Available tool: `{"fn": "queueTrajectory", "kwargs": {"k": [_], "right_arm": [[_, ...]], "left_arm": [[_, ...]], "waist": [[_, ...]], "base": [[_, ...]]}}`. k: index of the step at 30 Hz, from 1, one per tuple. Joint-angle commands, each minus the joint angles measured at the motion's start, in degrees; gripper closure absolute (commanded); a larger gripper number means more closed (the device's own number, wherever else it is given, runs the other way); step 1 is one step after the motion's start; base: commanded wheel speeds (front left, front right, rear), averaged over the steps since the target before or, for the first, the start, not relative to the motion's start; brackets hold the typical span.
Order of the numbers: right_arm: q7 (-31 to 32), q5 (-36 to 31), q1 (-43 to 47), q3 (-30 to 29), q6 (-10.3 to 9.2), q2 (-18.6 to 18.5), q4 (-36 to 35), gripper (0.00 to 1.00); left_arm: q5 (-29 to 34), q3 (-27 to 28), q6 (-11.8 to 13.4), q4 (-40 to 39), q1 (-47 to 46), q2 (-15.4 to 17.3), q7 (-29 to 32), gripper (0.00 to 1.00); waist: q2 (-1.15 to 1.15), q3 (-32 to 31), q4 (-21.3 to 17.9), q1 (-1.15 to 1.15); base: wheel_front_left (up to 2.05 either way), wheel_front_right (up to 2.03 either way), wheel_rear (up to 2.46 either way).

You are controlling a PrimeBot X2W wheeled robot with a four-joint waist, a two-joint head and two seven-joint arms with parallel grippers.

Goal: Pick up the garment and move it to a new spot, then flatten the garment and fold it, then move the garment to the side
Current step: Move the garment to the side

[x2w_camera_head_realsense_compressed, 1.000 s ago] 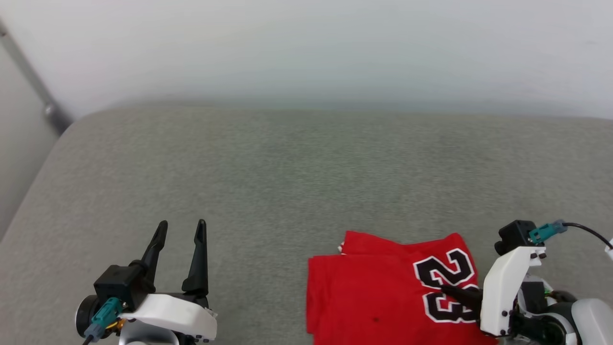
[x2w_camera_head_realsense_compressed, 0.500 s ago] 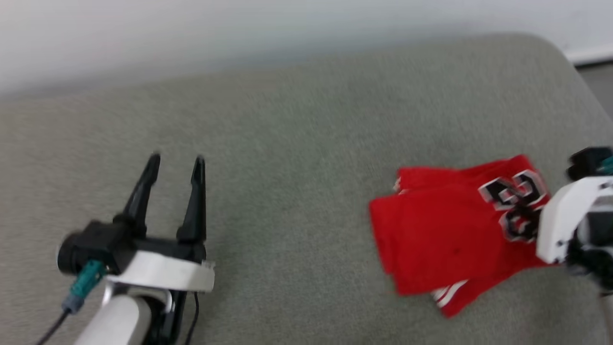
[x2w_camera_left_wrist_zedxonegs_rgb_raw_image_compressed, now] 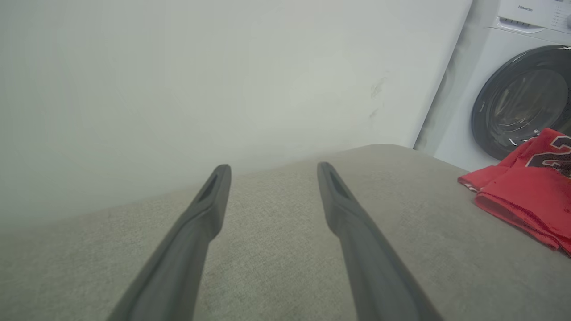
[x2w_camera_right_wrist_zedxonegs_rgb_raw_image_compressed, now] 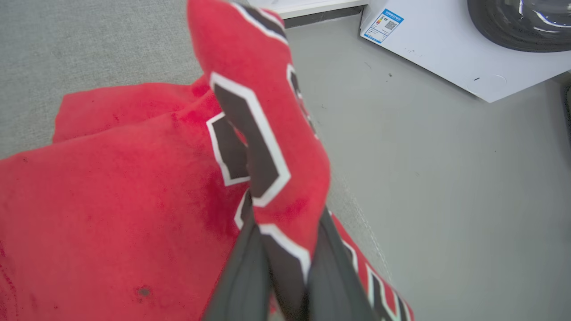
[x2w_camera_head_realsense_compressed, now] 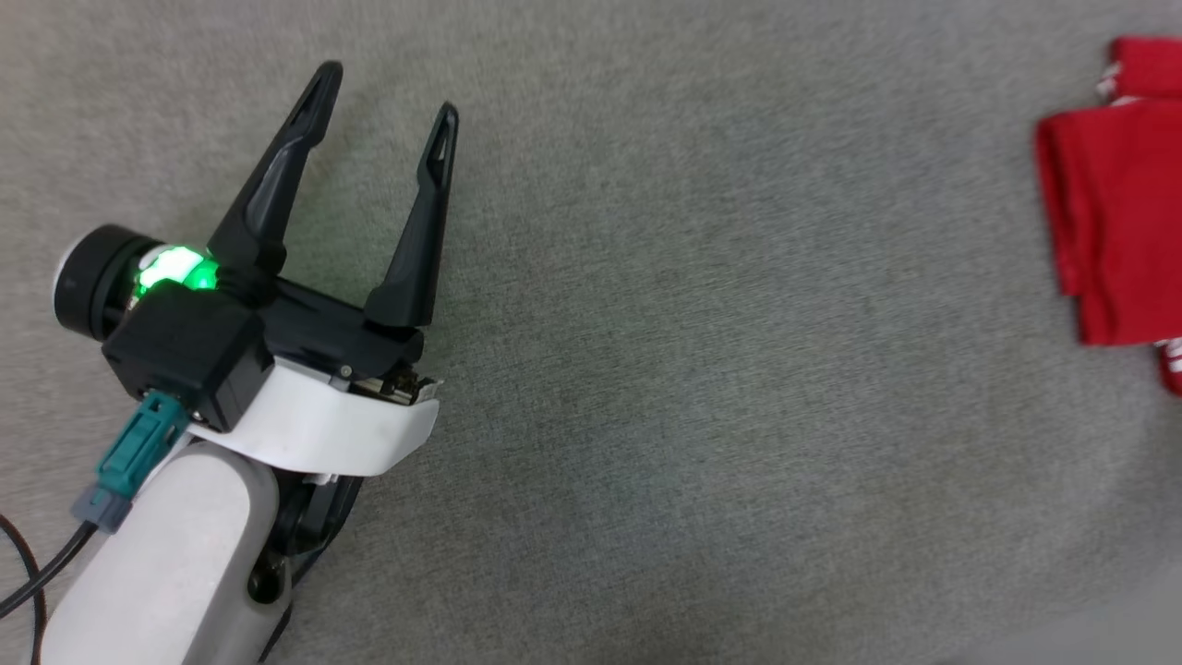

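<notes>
Garment [x2w_camera_head_realsense_compressed: 1117,203] lies folded at the far right edge of the head view, well to the right of the left claw [x2w_camera_head_realsense_compressed: 387,90]. A second ago it sat low in the middle of that view with the right arm on it. The whole picture has since swung, so the camera has moved. The left claw now looms larger, its fingers spread apart with nothing between them, over the grey fabric worktop [x2w_camera_head_realsense_compressed: 693,369]. A green light glows at its wrist.

In the left wrist view the left claw [x2w_camera_left_wrist_zedxonegs_rgb_raw_image_compressed: 273,167] stands open above the worktop. The garment [x2w_camera_left_wrist_zedxonegs_rgb_raw_image_compressed: 522,196] lies off to its right, near the worktop's end, with a washing machine [x2w_camera_left_wrist_zedxonegs_rgb_raw_image_compressed: 522,102] behind it.

In the right wrist view the right claw [x2w_camera_right_wrist_zedxonegs_rgb_raw_image_compressed: 287,218] is clamped on a raised fold of the garment [x2w_camera_right_wrist_zedxonegs_rgb_raw_image_compressed: 111,200] that bears the black, white-edged print. The rest of the red cloth spreads to the claw's left, and grey floor [x2w_camera_right_wrist_zedxonegs_rgb_raw_image_compressed: 446,178] lies to its right.
</notes>
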Motion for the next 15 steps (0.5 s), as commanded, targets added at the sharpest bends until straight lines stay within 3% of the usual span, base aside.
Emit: {"fn": "queueTrajectory", "kwargs": {"k": [1,5,6,7,15], "right_arm": [[-1.1,-1.1,-1.9,-2.3,-0.06,0.2,0.9,1.00],[-6.5,-3.9,-4.3,-6.9,-0.07,1.1,3.5,0.98],[-8.0,-4.8,-4.7,-7.4,-0.07,1.5,4.5,0.55],[-9.5,-5.5,-5.1,-7.8,-0.06,1.8,5.6,0.00],[-19.7,-9.9,-6.4,-9.5,-0.06,2.1,14.3,0.00]], "left_arm": [[0.6,-0.2,-0.3,-0.8,-1.3,0.3,0.5,0.00],[1.0,-0.8,-0.7,-1.9,-3.0,0.5,1.2,0.00],[1.0,-0.8,-0.7,-2.0,-3.1,0.5,1.2,0.00],[1.0,-0.9,-0.8,-2.0,-3.2,0.4,1.2,0.00],[0.0,-0.6,0.2,0.5,-0.9,-0.4,-0.6,0.00]], "waist": [[0.00,5.6,-0.3,-0.02],[0.00,6.9,0.5,-0.02],[0.00,7.0,0.7,-0.02],[0.00,7.1,0.8,-0.02],[0.00,3.2,1.4,-0.02]], "base": [[0.00,0.00,0.00],[0.00,0.00,0.00],[0.00,0.00,0.00],[0.00,0.00,0.00],[0.00,0.00,0.00]]}}
